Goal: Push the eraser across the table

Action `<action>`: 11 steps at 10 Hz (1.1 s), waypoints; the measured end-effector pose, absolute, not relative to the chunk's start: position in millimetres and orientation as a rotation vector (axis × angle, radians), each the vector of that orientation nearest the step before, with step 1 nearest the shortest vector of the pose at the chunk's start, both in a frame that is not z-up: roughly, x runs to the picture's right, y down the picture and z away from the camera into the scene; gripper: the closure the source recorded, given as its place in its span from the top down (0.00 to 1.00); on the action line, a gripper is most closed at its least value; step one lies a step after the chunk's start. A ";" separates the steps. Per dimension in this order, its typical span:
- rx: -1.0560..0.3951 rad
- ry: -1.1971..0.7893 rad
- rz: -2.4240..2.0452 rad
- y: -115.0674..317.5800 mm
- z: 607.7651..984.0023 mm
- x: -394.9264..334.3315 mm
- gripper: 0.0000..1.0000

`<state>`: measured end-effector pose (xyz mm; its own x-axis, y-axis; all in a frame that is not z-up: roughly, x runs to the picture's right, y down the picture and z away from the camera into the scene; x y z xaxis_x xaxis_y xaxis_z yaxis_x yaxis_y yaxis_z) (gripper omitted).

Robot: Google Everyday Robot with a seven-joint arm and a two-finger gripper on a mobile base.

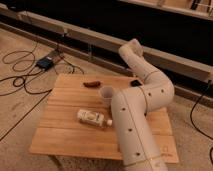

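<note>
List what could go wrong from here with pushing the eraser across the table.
1. The eraser sits near the table's far edge; an outward push could drop it off.
2. The paper cup and the bottle on its side lie mid-table; a push that way could tip the cup or roll the bottle.
3. The gripper hangs above the far edge, off the eraser; descending, it may miss so small a target.

Concrete floor, black cables, dark wall

table: low, square, light wooden planks.
eraser: small, dark, lying flat near the table's far right edge.
gripper: hidden behind the arm's far end.
</note>
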<state>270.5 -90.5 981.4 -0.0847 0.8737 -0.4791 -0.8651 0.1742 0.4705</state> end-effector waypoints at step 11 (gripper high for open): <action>-0.142 0.802 1.425 -15.6 989.4 241.8 0.80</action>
<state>241.8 -15.6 989.4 -0.0622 0.8205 -0.5682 -0.9113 0.1854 0.3676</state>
